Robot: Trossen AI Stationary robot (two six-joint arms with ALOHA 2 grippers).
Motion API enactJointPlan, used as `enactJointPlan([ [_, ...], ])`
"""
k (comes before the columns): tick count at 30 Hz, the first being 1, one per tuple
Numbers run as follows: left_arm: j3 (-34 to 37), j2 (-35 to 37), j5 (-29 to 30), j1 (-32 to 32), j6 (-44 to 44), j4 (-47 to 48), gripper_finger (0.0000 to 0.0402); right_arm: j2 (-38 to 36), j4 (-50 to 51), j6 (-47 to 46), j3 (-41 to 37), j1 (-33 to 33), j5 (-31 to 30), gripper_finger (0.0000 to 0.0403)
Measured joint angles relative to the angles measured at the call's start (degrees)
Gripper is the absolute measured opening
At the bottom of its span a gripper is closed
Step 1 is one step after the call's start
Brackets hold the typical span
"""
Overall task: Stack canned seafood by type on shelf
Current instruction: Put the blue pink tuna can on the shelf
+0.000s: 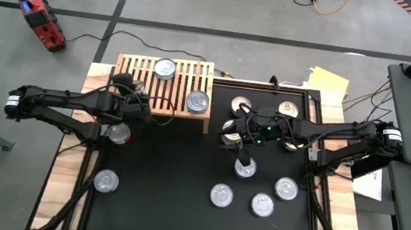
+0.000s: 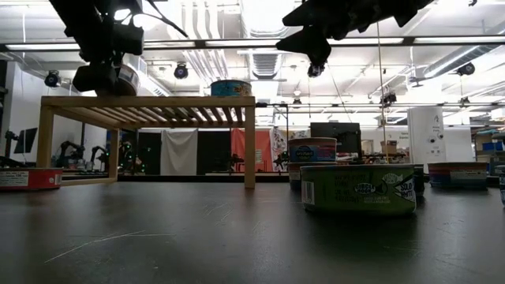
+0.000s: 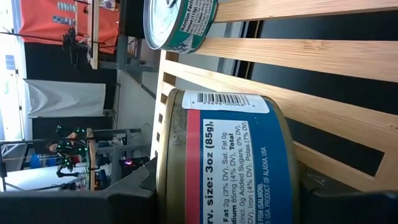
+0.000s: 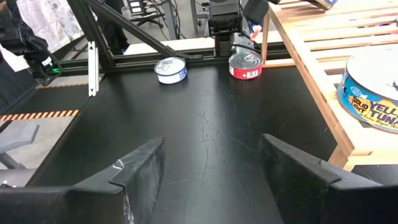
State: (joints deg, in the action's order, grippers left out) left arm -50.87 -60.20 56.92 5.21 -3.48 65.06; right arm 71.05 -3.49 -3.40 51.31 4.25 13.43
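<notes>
The light-wood shelf (image 1: pixel 183 77) stands at the mat's far left and carries two cans, one at the far middle (image 1: pixel 165 68) and one at its right end (image 1: pixel 198 101). My left gripper (image 1: pixel 131 90) is at the shelf's left end, shut on a blue-and-red labelled can (image 3: pixel 230 155). That can shows just above the shelf top in the low view (image 2: pixel 126 79). My right gripper (image 4: pixel 211 155) hangs open above the mat right of the shelf (image 1: pixel 234 126), with nothing between its fingers. Several more cans rest on their bases on the black mat. My left gripper pinches the can between its two fingers. One finger (image 3: pixel 134 193) is on the lid face and the other (image 3: pixel 314 186) on the base face, with the label wall (image 3: pixel 236 143) toward the wrist. The fingers come about level from the table's left. The can stays upright over the slats; whether it touches them I cannot tell.
Loose cans lie on the mat: a red one (image 1: pixel 118 132) under my left arm, one near left (image 1: pixel 105 180), several near right around (image 1: pixel 262 205), and a cluster under my right arm (image 1: pixel 289 109). The mat's middle (image 1: pixel 175 166) has cans near it.
</notes>
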Motion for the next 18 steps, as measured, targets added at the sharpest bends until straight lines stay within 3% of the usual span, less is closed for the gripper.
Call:
enactJointPlan([
  [5,0.0,0.0,-0.3,0.0,1.0,0.0,0.0175,0.0,0.0,0.0,0.0,0.0,0.0,0.0259],
  [18,0.0,-0.1,-2.2,0.0,1.4,-0.1,0.026,0.0,0.0,-0.6,0.0,0.0,0.0,0.0259],
])
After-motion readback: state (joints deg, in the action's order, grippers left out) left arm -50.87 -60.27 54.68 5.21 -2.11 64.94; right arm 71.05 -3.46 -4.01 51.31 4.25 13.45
